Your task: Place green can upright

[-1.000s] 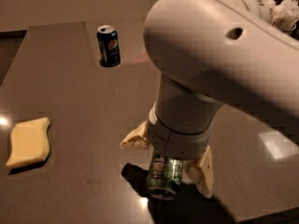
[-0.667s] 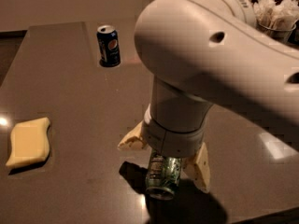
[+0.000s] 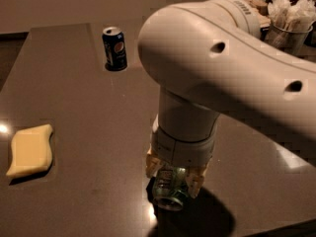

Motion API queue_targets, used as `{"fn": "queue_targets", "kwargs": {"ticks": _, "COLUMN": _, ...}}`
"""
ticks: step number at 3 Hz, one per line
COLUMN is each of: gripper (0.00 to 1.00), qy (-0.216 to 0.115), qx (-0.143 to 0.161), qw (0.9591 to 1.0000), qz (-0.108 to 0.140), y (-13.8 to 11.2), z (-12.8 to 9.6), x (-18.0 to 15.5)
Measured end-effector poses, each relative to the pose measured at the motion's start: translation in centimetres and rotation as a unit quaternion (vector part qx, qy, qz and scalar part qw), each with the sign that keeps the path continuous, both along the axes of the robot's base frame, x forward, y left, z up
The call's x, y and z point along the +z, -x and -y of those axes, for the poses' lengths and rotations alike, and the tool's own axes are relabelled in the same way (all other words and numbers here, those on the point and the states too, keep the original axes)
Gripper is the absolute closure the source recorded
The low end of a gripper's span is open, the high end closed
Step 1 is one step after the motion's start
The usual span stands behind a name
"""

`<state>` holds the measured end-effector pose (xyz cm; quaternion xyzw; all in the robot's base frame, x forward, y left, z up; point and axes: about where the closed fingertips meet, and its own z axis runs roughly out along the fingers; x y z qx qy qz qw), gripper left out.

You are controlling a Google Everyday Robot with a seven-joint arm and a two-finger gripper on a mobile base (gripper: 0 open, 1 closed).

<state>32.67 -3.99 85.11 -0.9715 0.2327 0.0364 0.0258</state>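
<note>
The green can (image 3: 169,191) lies on its side on the dark table (image 3: 89,112), near the front edge, with one silver end towards the camera. My gripper (image 3: 173,174) comes straight down over it from the big white arm (image 3: 222,68). Its yellowish fingers (image 3: 152,165) sit close to both sides of the can and are closing on it. The arm's wrist hides the can's far part.
A dark blue cola can (image 3: 114,48) stands upright at the back of the table. A yellow sponge (image 3: 30,149) lies at the left. A cup holding paper packets (image 3: 289,21) stands at the back right. The table's front edge is at the bottom right.
The fingers were spread wide on either side of the can; now they have come down and are drawing in towards it. The arm has shifted left and lower. The can stays lying down.
</note>
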Motion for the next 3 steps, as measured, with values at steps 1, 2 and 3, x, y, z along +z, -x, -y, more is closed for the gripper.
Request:
{"fn": "queue_targets", "kwargs": {"ticks": 1, "gripper": 0.64, "qy": -0.004, "qx": -0.012, "qw": 0.9999, "qz": 0.0, "y": -0.2, "z": -0.1, "x": 0.5}}
{"fn": "queue_targets", "kwargs": {"ticks": 2, "gripper": 0.86, "qy": -0.019, "qx": -0.059, "qw": 0.9979, "qz": -0.018, "y": -1.3, "z": -0.7, "x": 2.0}}
{"fn": "queue_targets", "kwargs": {"ticks": 3, "gripper": 1.0, "qy": -0.049, "qx": -0.138, "qw": 0.9875, "qz": -0.059, "y": -4.1, "z": -1.8, "x": 4.4}}
